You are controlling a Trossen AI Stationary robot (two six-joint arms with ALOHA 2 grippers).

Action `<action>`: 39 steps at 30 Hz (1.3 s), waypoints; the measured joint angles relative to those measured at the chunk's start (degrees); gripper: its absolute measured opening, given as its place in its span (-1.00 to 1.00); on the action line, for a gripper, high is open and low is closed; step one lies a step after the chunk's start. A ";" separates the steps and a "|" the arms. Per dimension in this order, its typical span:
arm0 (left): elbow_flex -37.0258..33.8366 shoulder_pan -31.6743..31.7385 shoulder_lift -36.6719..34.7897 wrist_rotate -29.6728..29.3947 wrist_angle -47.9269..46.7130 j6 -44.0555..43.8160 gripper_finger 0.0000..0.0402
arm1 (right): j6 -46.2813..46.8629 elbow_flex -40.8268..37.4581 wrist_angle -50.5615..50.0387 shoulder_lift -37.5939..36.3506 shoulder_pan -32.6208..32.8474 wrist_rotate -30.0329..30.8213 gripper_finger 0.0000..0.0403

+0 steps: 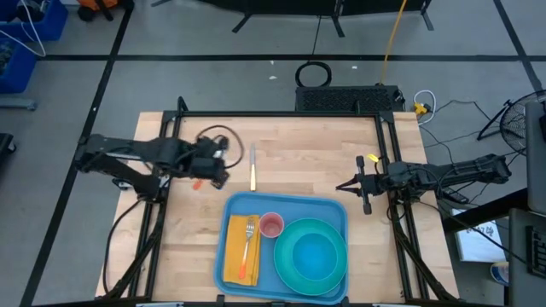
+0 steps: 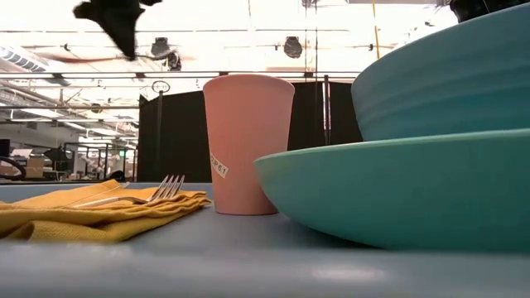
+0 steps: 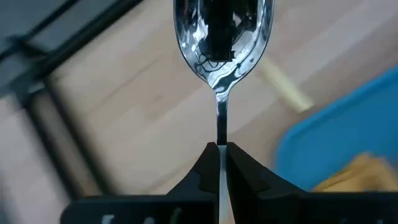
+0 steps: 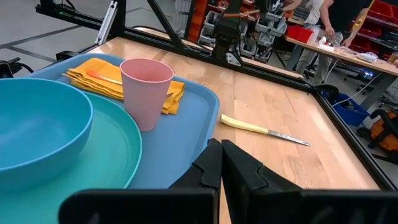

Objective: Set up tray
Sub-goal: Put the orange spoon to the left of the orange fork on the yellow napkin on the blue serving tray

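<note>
It was a workshop or robotics lab: a wooden table (image 1: 299, 162) in a black metal frame (image 1: 281, 113) stood on grey concrete floor (image 1: 213, 77) taped with lines, near cluttered workbenches (image 4: 336, 50), red bins (image 4: 373, 15) and loose cables (image 1: 452, 107).

A pink cup (image 1: 271, 225) stands upright between a folded yellow napkin (image 1: 241, 249) and a teal plate (image 1: 312, 255). A fork (image 1: 248, 236) lies on the napkin, tines toward the counter's far side. A blue bowl (image 1: 312, 253) sits on the plate. A knife (image 1: 252, 167) with a pale yellow handle lies on the bare wooden counter (image 1: 299, 153). People stand at benches in the room beyond.
</note>
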 joint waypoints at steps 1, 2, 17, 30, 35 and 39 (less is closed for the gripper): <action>0.00 -0.57 -0.68 -0.29 -3.06 -1.60 -0.96 | 0.00 0.00 0.06 0.01 0.00 0.00 -1.00; 0.00 -1.10 -1.24 -0.53 -5.31 -2.68 -0.96 | 0.00 0.00 0.16 0.01 0.00 0.00 -1.00; -21.24 -1.74 -22.81 6.39 11.52 -6.96 -0.96 | 0.44 -0.01 0.42 0.01 0.00 -0.02 -1.00; -37.86 -12.79 -18.80 10.23 35.91 -29.93 -0.96 | 0.42 0.00 0.42 0.01 0.00 -0.02 -1.00; -36.52 -19.74 -10.48 8.23 43.25 -36.79 -0.95 | 0.39 0.00 0.39 0.01 0.02 -0.02 -1.00; -33.02 -24.07 -2.64 7.50 45.15 -42.64 -0.96 | 0.37 -0.02 0.37 0.01 0.00 -0.02 -1.00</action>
